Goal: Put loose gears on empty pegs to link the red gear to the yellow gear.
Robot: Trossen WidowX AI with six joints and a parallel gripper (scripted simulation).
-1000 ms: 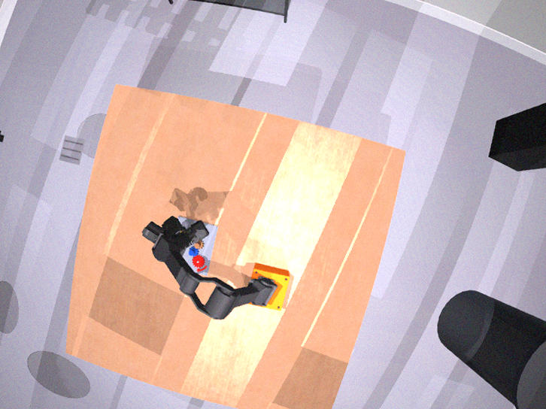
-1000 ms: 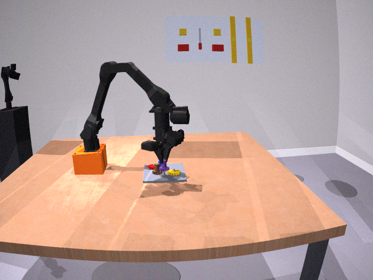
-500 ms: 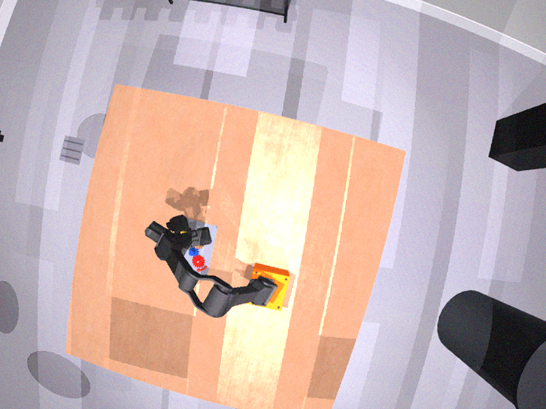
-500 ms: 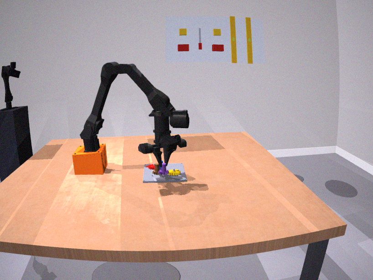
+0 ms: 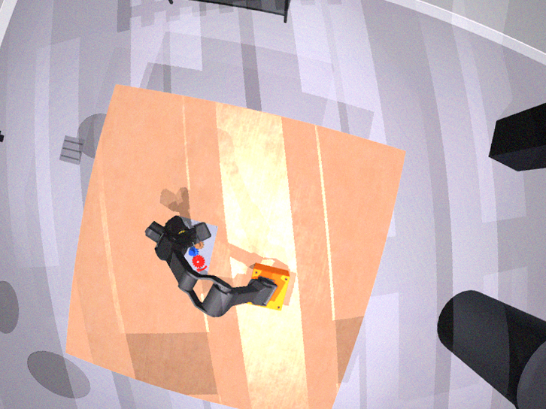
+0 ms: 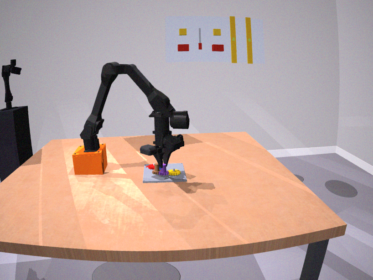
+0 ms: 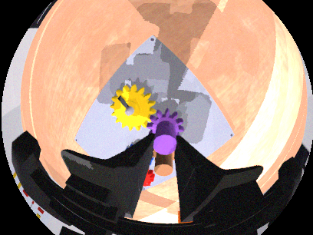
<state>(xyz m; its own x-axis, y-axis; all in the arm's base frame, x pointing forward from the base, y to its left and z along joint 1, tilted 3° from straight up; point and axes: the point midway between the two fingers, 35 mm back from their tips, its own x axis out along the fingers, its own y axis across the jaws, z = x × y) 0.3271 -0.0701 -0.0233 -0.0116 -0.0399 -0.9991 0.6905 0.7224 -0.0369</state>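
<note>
The grey board [image 6: 148,181] [image 7: 92,128] lies under my gripper [image 6: 163,165] [image 7: 165,138], which is shut on the upright handle of the purple gear [image 6: 163,173] [image 7: 178,125]. The purple gear is low at the board, beside the yellow gear [image 6: 174,172] [image 7: 140,105], and their teeth look touching. Whether it is fully flat is hard to tell. The brown gear [image 5: 199,245] [image 6: 155,172] stands on the board beside the purple one. The blue gear [image 5: 193,252] is between the brown gear and the red gear [image 5: 197,259] [image 7: 149,177]. The fingers hide most of the blue gear in the wrist view.
The orange arm base [image 5: 279,292] [image 6: 87,162] stands on the wooden table [image 5: 342,219] [image 6: 120,216]. The brown gear's tall handle [image 6: 156,167] [image 7: 163,170] rises close to the fingers. The arm covers part of the board from above.
</note>
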